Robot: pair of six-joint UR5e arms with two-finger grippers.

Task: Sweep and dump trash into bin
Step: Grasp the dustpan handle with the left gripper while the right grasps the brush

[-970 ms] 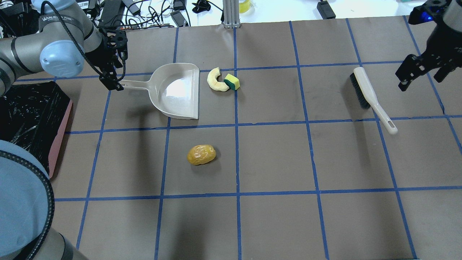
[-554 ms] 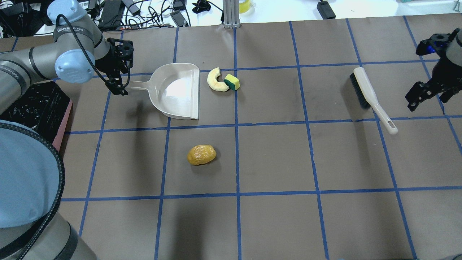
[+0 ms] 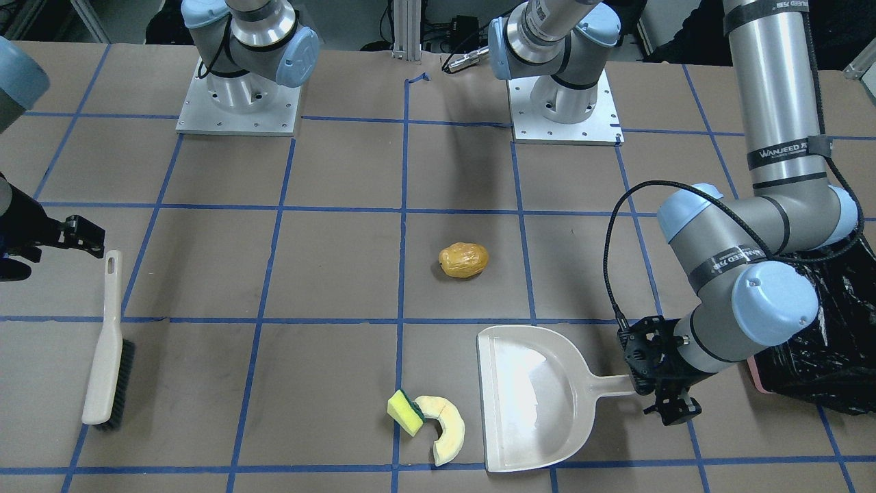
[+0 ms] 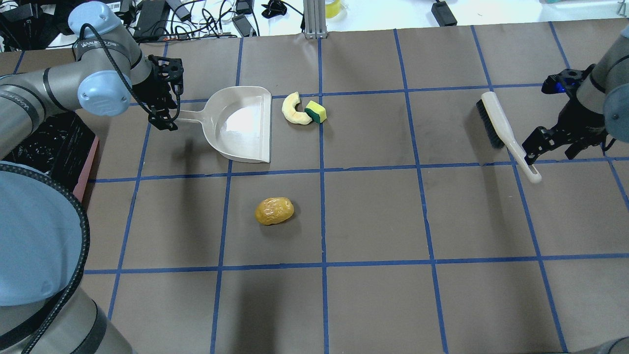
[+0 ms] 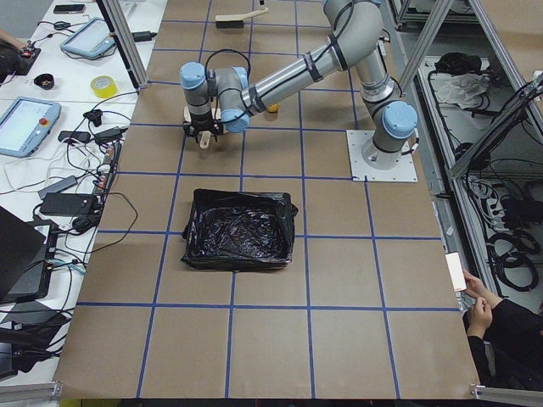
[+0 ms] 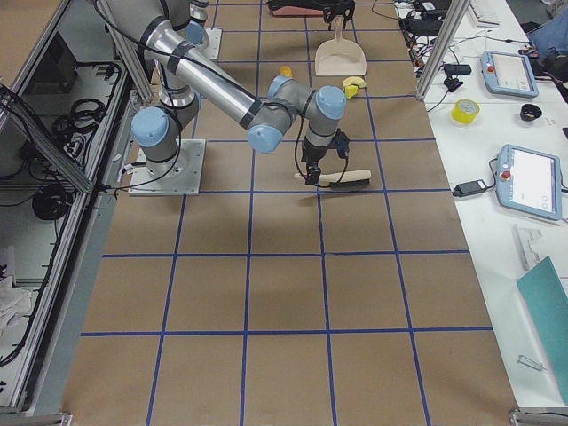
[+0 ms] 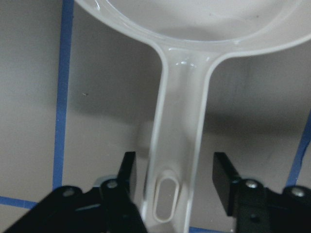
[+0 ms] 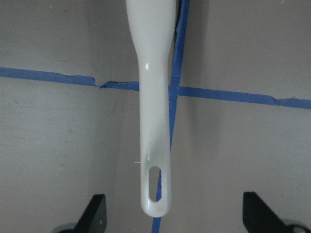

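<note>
The trash lies on the table: a golden-brown potato-like lump [image 4: 274, 211], and a pale squash slice [image 4: 293, 109] touching a yellow-green sponge [image 4: 316, 111] just right of the beige dustpan [image 4: 241, 125]. My left gripper [image 4: 164, 118] is open, and the dustpan's handle [image 7: 177, 145] lies between its fingers [image 7: 127, 174]. My right gripper [image 4: 550, 147] is open at the handle end of the beige brush [image 4: 499, 129]. In the right wrist view the brush handle [image 8: 154, 126] points between the fingers [image 8: 95, 211]. The black-lined pink bin [image 4: 49, 142] stands at the table's left.
Both arm bases [image 3: 236, 96] stand at the robot's edge of the table. Cables and power supplies [image 4: 196, 17] lie beyond the far edge. The brown table [image 4: 373, 221] is marked with blue tape lines.
My left gripper has moved down onto the dustpan's handle. My right gripper has come down and inward to the brush's handle end. The trash, dustpan and brush have not moved.
</note>
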